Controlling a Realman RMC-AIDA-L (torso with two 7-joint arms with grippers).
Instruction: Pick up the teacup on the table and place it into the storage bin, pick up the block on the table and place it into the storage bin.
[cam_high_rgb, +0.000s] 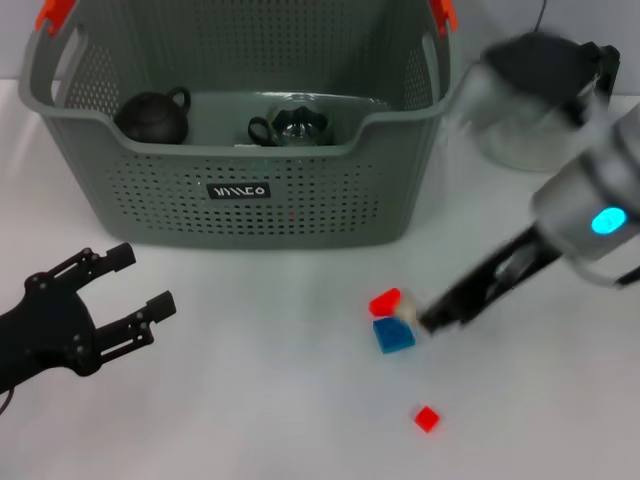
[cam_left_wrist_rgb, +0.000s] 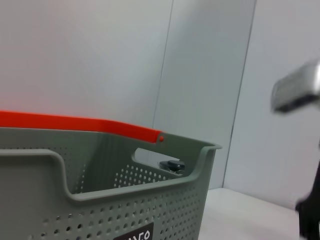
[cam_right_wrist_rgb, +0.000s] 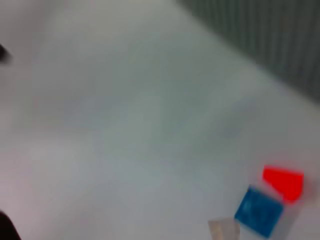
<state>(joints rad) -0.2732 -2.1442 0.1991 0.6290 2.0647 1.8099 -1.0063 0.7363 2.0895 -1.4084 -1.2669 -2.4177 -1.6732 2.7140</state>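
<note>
— Beside the storage bin (cam_high_rgb: 240, 190), on its front right, what are you lining up?
— I've put my right pincer (cam_high_rgb: 428, 320) against the blue block (cam_high_rgb: 394, 335) and red block (cam_high_rgb: 385, 301); how far it's open I cannot tell.
— And the teacup?
— A dark teapot and a glass teacup already sit inside the bin. My left pincer (cam_high_rgb: 128, 290) waits spread and empty, front-left of it, out of the way.

Perforated matt plastic storage bin (cam_high_rgb: 300, 205)
</note>
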